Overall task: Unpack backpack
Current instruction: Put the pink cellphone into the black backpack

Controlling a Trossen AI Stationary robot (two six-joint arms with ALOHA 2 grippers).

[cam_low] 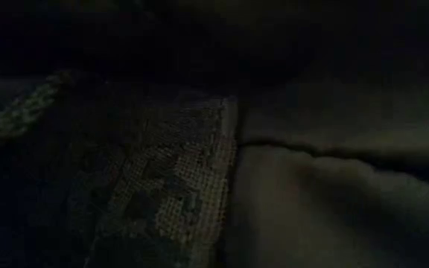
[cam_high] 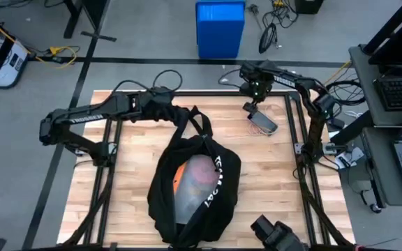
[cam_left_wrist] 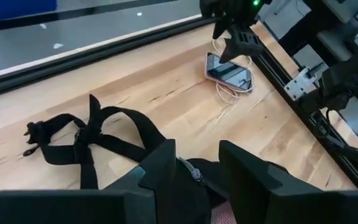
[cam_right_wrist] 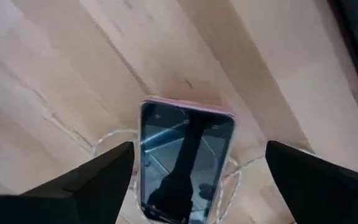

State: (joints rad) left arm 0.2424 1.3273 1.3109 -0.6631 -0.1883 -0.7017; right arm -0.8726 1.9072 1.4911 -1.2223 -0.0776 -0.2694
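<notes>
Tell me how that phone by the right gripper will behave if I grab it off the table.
The phone lies flat and thin on the wood, so the open right gripper probably gets little edge to pinch. Its glossy screen looks slippery and likely fragile. A thin white cable loops beneath it and may drag along.

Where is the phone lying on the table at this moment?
In the high view, the phone lies flat on the wooden table near its far right corner, on a thin white cable, directly below the open right tool and apart from the backpack.
</notes>
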